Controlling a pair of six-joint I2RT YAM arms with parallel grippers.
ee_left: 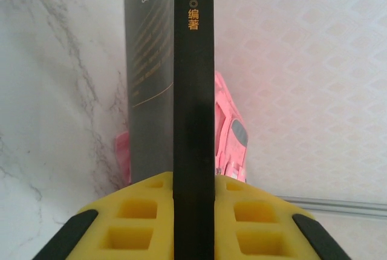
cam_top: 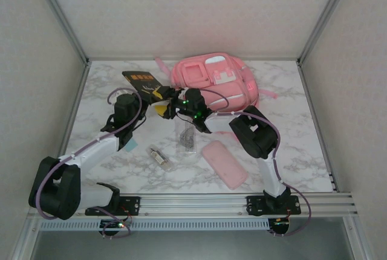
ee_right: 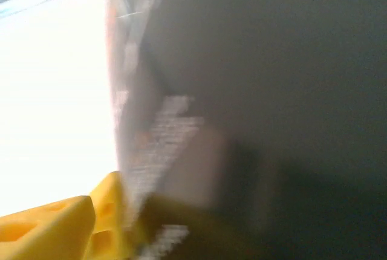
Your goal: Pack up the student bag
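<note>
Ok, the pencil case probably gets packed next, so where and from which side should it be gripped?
Probably at its middle, across the narrow width, coming straight down from above. The pink pencil case lies flat on the table, slanted, with bare marble along both long edges, so pinching those edges looks easiest.

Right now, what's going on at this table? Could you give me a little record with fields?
Bag: pink backpack, lying at the far side of the marble table
Left claw: shut on the black book, pads either side of its spine
Right claw: close beside that book; grip unclear, its view is blurred
Loose in front of bag: pink pencil case, clear packet, small clear item
Book: outside the bag, not yet packed
</note>
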